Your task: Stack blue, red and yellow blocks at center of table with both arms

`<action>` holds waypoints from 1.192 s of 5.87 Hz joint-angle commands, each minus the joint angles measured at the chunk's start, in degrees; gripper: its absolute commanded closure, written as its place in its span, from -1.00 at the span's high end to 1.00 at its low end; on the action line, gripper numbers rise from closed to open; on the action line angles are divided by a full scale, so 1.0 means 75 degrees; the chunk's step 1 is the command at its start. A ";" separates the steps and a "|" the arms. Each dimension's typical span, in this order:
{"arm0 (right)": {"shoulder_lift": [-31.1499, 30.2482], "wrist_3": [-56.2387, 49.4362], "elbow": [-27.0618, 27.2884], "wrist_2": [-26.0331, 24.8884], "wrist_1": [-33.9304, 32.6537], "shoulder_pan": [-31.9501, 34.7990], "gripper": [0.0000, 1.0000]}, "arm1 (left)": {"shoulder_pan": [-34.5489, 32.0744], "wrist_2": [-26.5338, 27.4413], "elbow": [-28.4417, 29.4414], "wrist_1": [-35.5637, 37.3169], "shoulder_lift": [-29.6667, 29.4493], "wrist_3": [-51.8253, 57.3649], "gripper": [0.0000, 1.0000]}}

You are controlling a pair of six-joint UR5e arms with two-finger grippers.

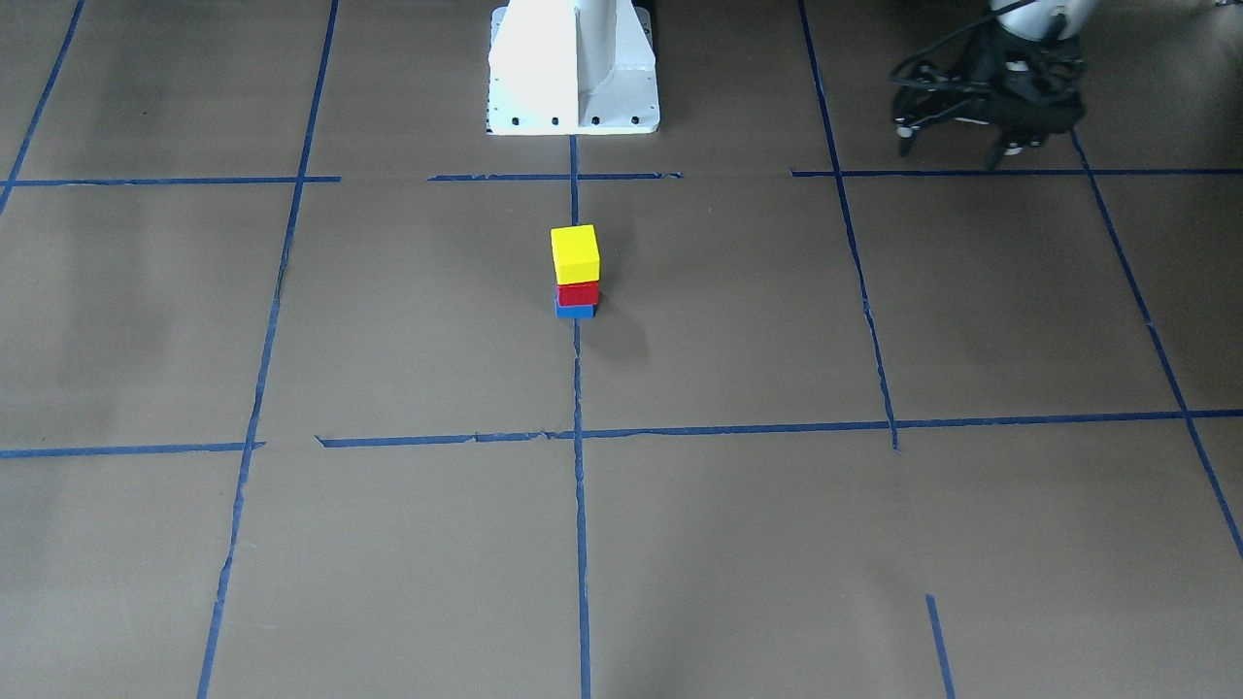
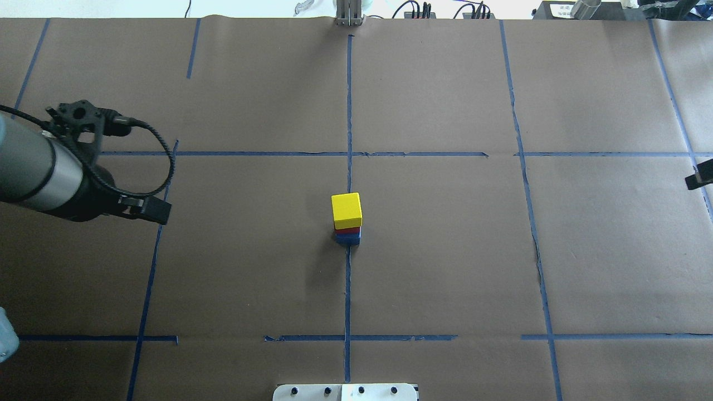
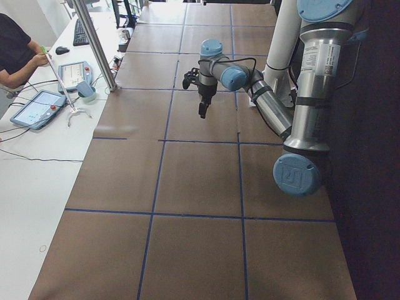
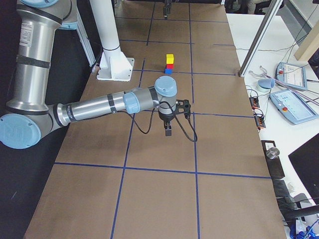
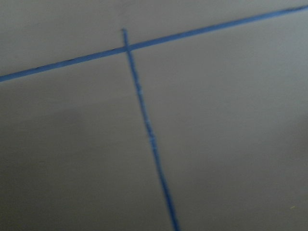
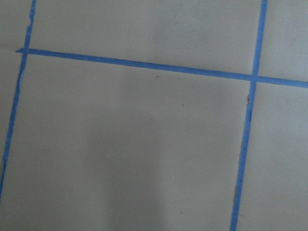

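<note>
At the table's centre stands a stack: a yellow block (image 1: 575,253) on a red block (image 1: 578,293) on a blue block (image 1: 575,311). It also shows in the overhead view, yellow block (image 2: 346,210) on top, and small in the exterior right view (image 4: 169,64). My left gripper (image 1: 957,148) hangs far from the stack at my left, fingers spread, empty. My right gripper (image 4: 168,130) points down over bare paper well away from the stack; only a black piece of it (image 2: 699,178) shows at the overhead view's right edge, so I cannot tell its state. Both wrist views show only paper and tape.
Brown paper with a blue tape grid (image 2: 348,278) covers the table. My white base (image 1: 573,73) stands behind the stack. A side bench with tablets (image 4: 294,99) and a metal pole (image 4: 259,45) lies beyond the far edge. An operator (image 3: 15,53) sits there.
</note>
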 commanded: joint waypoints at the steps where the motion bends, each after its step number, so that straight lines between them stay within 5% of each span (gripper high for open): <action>1: -0.0028 -0.2695 -0.0188 -0.0138 -0.1497 0.1125 1.00 | -0.2220 -0.1093 0.0725 0.0067 0.0855 0.3388 1.00; 3: -0.0203 -0.3272 -0.0223 -0.0384 -0.1882 0.1258 1.00 | -0.4166 -0.1133 0.2526 0.0044 0.0845 0.5992 1.00; 5: -0.0297 -0.3168 -0.0271 -0.0234 -0.1894 0.1235 1.00 | -0.4527 -0.1692 0.3750 0.0161 0.1043 0.6156 1.00; 7: -0.0298 -0.3179 -0.0294 -0.0245 -0.1859 0.1002 1.00 | -0.4527 -0.1742 0.3801 0.0230 0.1079 0.6133 1.00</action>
